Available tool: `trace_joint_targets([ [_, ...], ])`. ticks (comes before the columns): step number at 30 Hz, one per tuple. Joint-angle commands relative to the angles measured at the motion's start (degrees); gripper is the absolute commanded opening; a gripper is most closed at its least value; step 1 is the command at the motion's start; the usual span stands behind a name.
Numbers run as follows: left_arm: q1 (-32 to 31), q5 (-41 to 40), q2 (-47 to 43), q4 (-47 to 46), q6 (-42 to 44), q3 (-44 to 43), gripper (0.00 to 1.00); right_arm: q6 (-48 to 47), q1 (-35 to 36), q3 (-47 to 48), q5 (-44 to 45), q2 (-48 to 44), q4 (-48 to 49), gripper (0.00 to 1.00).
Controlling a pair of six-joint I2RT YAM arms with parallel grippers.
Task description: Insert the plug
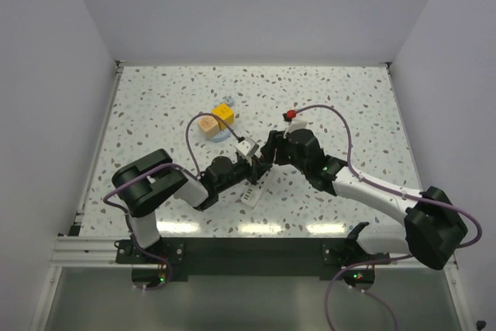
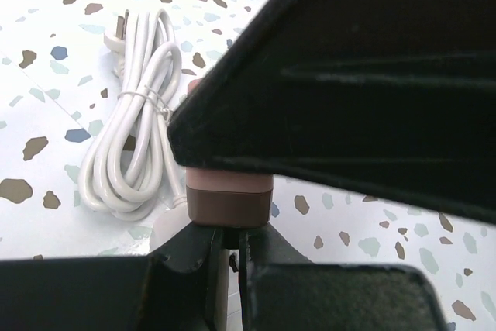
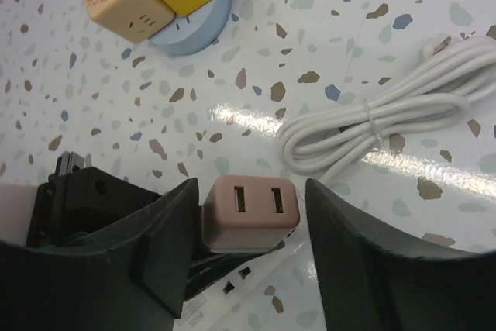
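Note:
The dusty-pink plug [image 3: 250, 212], with two slots in its face, sits between the fingers of my right gripper [image 3: 252, 187]. That gripper is open: its left finger is close against the plug and its right finger stands apart. My left gripper [image 2: 225, 236] is shut on the plug [image 2: 229, 194] from below, holding it just above the white power strip [image 3: 232, 288]. In the top view the two grippers meet at the table's middle, left [image 1: 249, 159] and right [image 1: 264, 154], with the power strip [image 1: 252, 191] just below them.
A coiled white cord [image 3: 387, 114] lies on the table beside the plug and also shows in the left wrist view [image 2: 128, 153]. A peach cube [image 1: 207, 124] and a yellow cube [image 1: 224, 115] sit on a blue disc [image 3: 194, 32]. A small red connector sits on the right gripper.

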State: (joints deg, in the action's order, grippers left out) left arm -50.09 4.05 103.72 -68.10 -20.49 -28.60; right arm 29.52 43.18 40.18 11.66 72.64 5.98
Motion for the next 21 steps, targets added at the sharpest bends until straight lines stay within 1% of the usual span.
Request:
trace_joint_targets([
  [1, -0.63, 0.17, -0.71, -5.82, 3.35, 0.12, 0.0, -1.57, 0.42, 2.09, -2.69, -2.24, -2.37, 0.64],
  [3, -0.54, 0.08, -0.71, -6.26, 3.53, 0.47, 0.0, -1.57, 0.42, 1.74, -2.87, -3.03, -2.81, 0.75],
  [4, -0.54, 0.08, -0.8, -6.61, 3.53, 0.74, 0.0, -1.39, 0.24, 1.57, -2.87, -3.38, -2.81, 0.82],
  [5, -0.63, -0.01, -0.89, -7.05, 3.53, 0.83, 0.0, -1.13, 0.15, 1.48, -2.87, -3.64, -2.99, 0.86],
  [7, -0.63, -0.1, -1.15, -7.4, 3.44, 1.18, 0.0, -1.04, -0.2, 1.3, -2.87, -4.26, -3.52, 0.89],
  [9, -0.8, -0.01, -1.42, -8.1, 3.61, 1.62, 0.0, -0.69, -0.55, 0.69, -3.74, -4.61, -2.91, 0.89],
  [13, -1.59, -0.1, -1.86, -8.81, 4.23, 2.06, 0.0, -0.16, -1.87, -0.02, -6.64, -4.09, -1.5, 0.79],
  [15, -1.94, -0.1, -2.29, -10.12, 4.93, 2.84, 0.0, -0.07, -2.66, -0.02, -8.22, -3.48, -1.23, 0.76],
  [21, -2.74, -1.94, -3.26, -10.83, 5.99, 3.73, 0.0, 0.45, -3.19, -0.37, -10.08, -2.86, -0.97, 0.72],
])
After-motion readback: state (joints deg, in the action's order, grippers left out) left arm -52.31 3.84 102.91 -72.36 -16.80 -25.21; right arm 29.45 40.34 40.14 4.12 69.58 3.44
